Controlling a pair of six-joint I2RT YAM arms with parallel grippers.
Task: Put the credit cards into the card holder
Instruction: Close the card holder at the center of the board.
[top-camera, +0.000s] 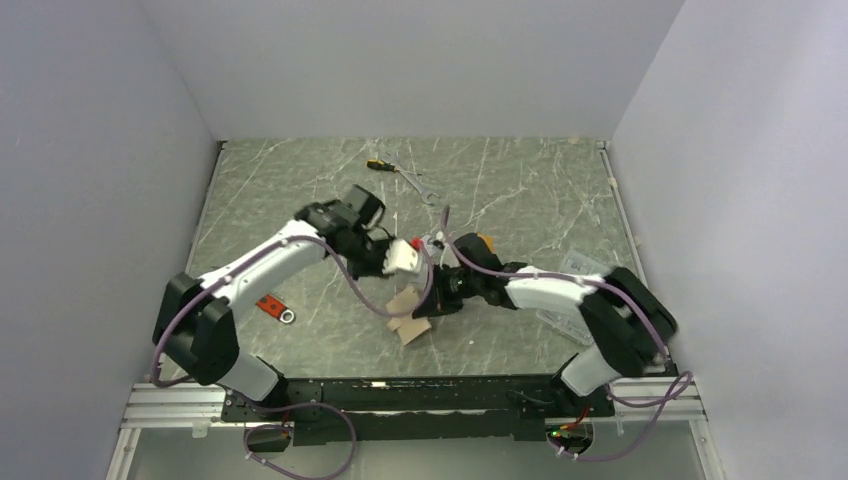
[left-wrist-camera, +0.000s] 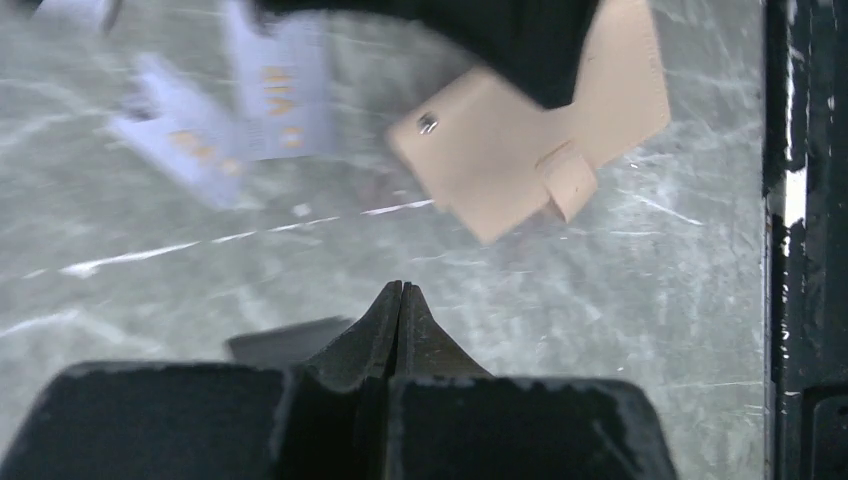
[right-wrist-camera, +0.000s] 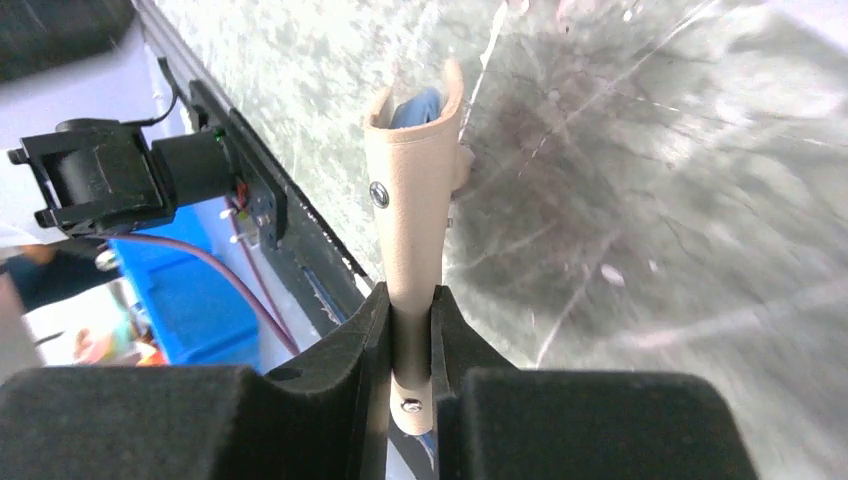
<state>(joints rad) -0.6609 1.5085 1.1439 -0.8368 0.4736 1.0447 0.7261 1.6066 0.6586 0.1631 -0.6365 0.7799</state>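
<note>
Card holder (right-wrist-camera: 412, 200), clamped edge-on by right pincer (right-wrist-camera: 411, 300), runs lengthwise outward; left pincer (left-wrist-camera: 400, 295) closed.

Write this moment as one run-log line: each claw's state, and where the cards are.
left claw: shut | right claw: shut on card holder | two silver-grey cards: on table, outside card holder

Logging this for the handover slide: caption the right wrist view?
Right gripper pinching the small tan leather-like folding card holder, grey marbled table beyond.

Bright, even light; both wrist views blurred, glare on marble.
</note>
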